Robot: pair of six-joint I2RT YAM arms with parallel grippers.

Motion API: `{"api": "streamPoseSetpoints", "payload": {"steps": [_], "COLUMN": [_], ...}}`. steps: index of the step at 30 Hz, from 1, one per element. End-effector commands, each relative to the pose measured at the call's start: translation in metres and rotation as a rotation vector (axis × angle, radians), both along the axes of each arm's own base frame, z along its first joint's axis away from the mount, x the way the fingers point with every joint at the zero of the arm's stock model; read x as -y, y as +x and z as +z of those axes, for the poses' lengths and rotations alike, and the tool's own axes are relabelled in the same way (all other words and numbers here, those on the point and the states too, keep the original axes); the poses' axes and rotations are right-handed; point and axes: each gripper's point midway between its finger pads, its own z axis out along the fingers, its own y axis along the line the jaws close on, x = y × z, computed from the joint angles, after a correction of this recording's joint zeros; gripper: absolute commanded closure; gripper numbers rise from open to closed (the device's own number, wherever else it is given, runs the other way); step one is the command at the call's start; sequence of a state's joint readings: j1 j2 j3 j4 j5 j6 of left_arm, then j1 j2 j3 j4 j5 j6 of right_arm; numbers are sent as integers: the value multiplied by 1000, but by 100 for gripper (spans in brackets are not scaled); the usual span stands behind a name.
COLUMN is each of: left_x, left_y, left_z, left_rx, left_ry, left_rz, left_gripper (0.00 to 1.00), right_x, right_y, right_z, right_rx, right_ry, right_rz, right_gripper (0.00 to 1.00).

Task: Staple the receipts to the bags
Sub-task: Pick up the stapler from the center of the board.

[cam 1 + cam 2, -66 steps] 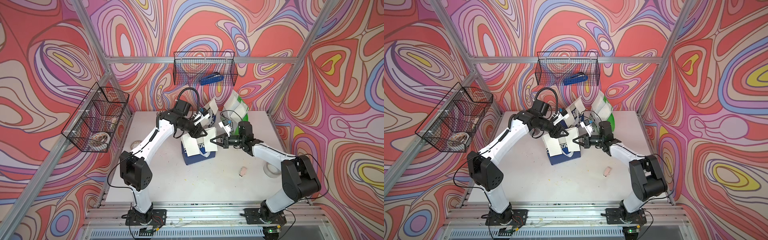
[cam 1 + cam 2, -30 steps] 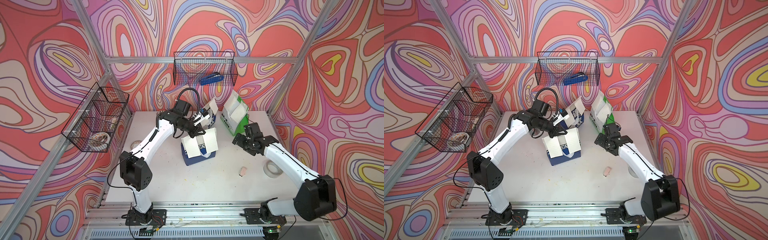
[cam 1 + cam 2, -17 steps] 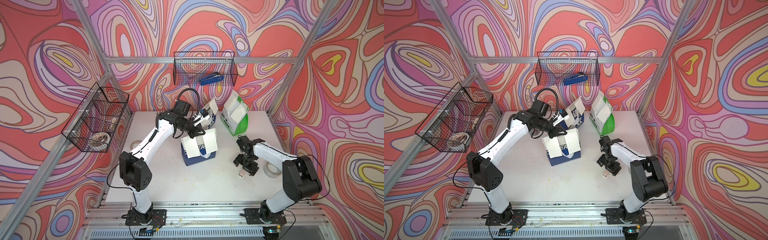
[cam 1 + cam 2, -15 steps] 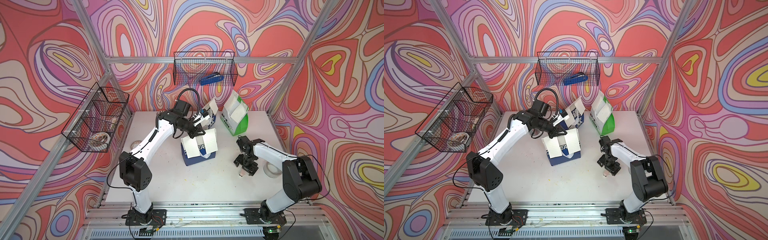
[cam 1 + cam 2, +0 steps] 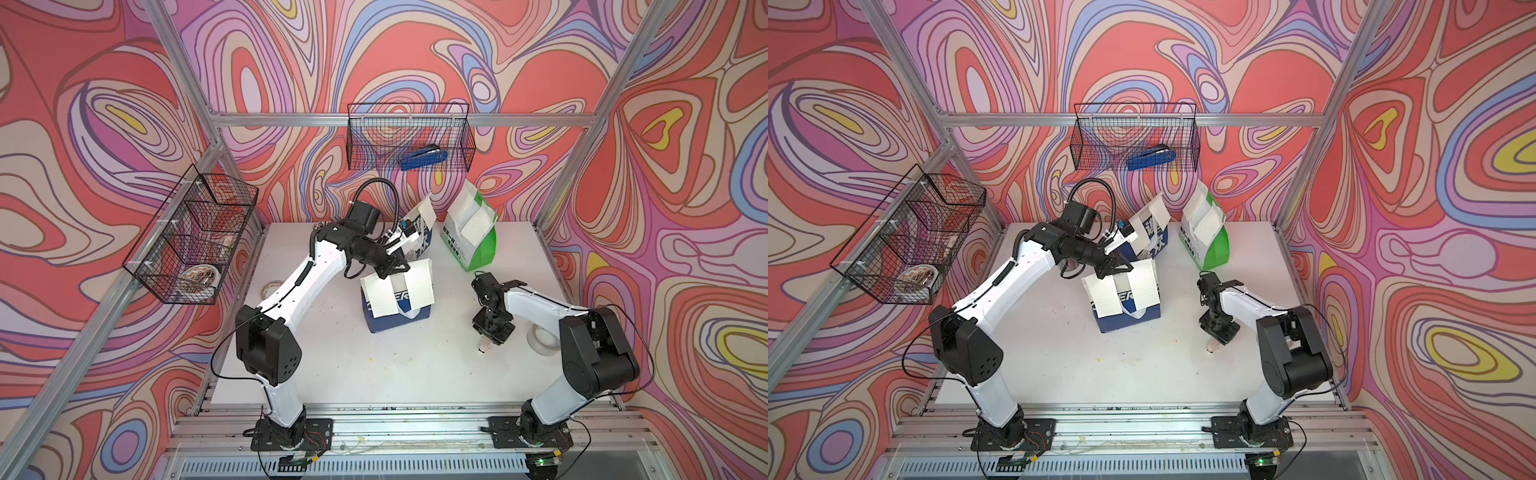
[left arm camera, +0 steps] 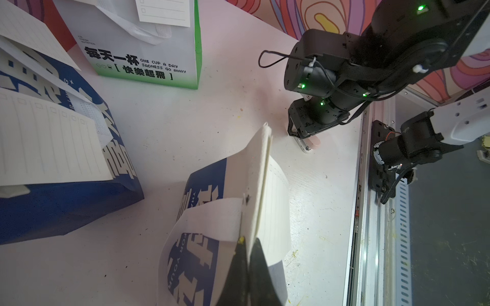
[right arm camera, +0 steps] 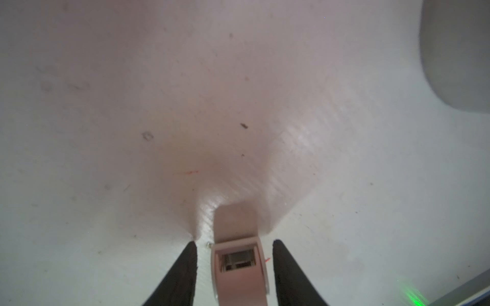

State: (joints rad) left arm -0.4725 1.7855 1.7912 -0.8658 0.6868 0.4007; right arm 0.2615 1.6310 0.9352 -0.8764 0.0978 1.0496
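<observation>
The blue-white "CHEERFUL" bag (image 5: 399, 309) (image 5: 1129, 309) stands mid-table with two white receipts (image 5: 419, 282) against its upper face. My left gripper (image 5: 395, 268) (image 6: 249, 239) is shut on the bag's folded top edge (image 6: 256, 185), pinching a receipt (image 6: 275, 212) to it. My right gripper (image 5: 486, 341) (image 7: 234, 242) points straight down at the table to the right of it. Its fingers (image 7: 191, 262) stand open on either side of a small pink stapler (image 7: 238, 265) (image 5: 483, 348), with a gap on each side. Behind stand the blue bag with Chinese characters (image 5: 419, 243) and the green-white bag (image 5: 473, 245), each with receipts.
A blue stapler (image 5: 424, 160) lies in the wire basket (image 5: 409, 137) on the back wall. A second wire basket (image 5: 195, 241) hangs on the left wall. A tape roll (image 5: 542, 338) lies right of my right gripper, another roll (image 5: 272, 287) near the left edge.
My right arm has swung away from the bags and come down over the pink stapler. Its jaws have narrowed round the stapler. The left gripper has kept its hold.
</observation>
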Motion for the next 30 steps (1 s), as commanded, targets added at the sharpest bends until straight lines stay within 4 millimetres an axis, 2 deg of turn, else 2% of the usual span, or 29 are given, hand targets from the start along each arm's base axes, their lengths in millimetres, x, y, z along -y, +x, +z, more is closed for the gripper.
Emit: {"api": "streamPoseSetpoints", "payload": {"steps": [1,7,11,14,16,18,20,23,26,30], "left_x": [-3,-3,-2,1,1,1,1,3,4,6], "left_y": [-12,-12,-13,-14,-14,-15,-15,-14,-11,-9], "left_z": [6,6,8,12,14,15,15,19,22,24], "left_rx": [7,4,0,-8,-9,-8,-9,-22,-33,-50], "left_ry": [3,-1,-8,-29,-38,-40,-42,-58,-72,-86], "left_rz": [-26,-26,-24,-29,-30,-28,-24,-7,15,36], "left_gripper": [100,100,100,100,100,100,100,100,100,100], "right_x": [-6,-3,-6,-23,-40,-64,-80,-97,-121,-161], "right_y": [-2,3,24,54,74,92,98,95,91,84], "right_z": [-8,1,34,84,131,194,253,323,367,394], "right_rx": [-8,19,169,396,605,870,1103,1377,1548,1707], "right_ry": [40,20,40,126,203,296,326,295,302,342], "right_rz": [-34,-26,5,103,188,325,420,514,599,685], "right_gripper": [52,66,83,86,88,89,91,94,97,97]}}
